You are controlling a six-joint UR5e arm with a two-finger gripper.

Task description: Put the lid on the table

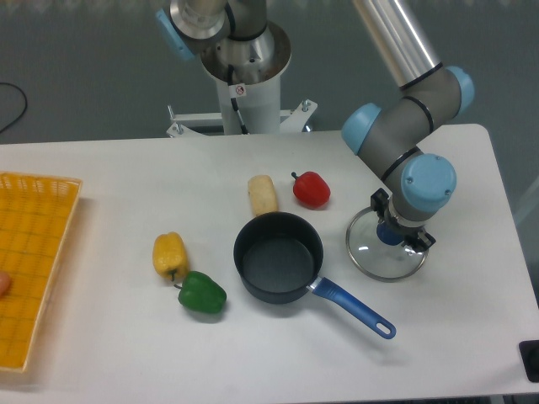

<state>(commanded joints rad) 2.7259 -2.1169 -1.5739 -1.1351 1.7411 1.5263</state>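
White counter, grey backdrop: I have the hand down over the lid, which lies on the counter just right of the saucepan. The wrist partly hides the fingers, so I cannot tell whether they grip the blue knob. Lifting away before release could, I judge, drag the lid and tip its rim into the pan.

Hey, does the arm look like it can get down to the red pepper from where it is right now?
Probably yes. The red pepper lies in the open on the table, apart from the saucepan, with nothing above it. The gripper sits over the lid nearby, and I can't tell whether its jaws grip the knob, so it may first need to release.
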